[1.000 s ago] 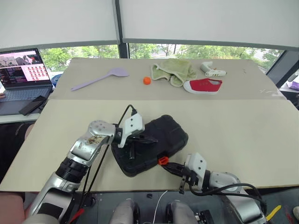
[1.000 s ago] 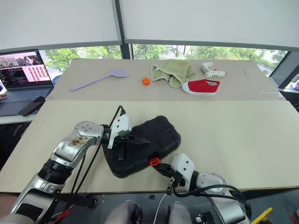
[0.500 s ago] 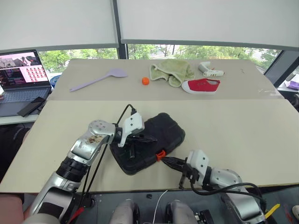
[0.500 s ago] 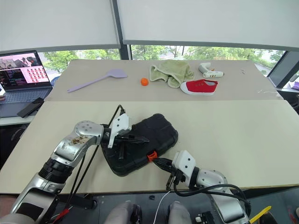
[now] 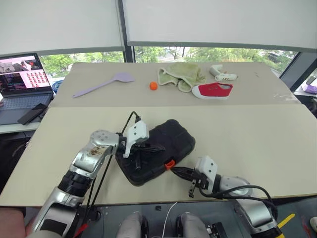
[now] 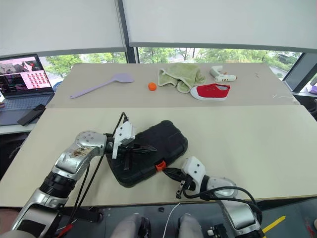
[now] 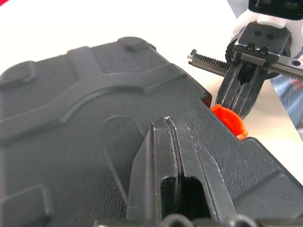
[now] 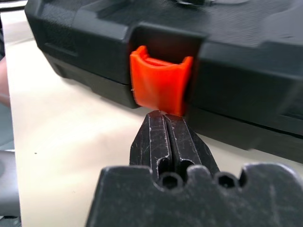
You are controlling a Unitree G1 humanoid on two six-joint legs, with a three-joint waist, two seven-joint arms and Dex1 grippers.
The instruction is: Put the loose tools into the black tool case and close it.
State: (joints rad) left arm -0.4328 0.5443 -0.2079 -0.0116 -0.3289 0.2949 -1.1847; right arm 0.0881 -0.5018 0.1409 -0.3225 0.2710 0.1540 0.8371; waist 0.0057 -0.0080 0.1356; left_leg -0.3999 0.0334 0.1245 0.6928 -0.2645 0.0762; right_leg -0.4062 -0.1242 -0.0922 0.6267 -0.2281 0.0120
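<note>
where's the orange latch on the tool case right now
In the left eye view the orange latch sits on the black tool case's near edge, facing the robot, with the shut right claw at its lower lip.

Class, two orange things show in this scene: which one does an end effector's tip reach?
The orange latch on the black tool case; the shut right end effector meets its lower edge. The orange ball lies far off, near the towel.

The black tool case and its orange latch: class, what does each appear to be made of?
The black tool case: probably hard moulded plastic, matte, with a fine grained texture and raised ribs. The orange latch: likely smoother plastic, slightly glossy, with rounded moulded edges and a pale scuff line.
</note>
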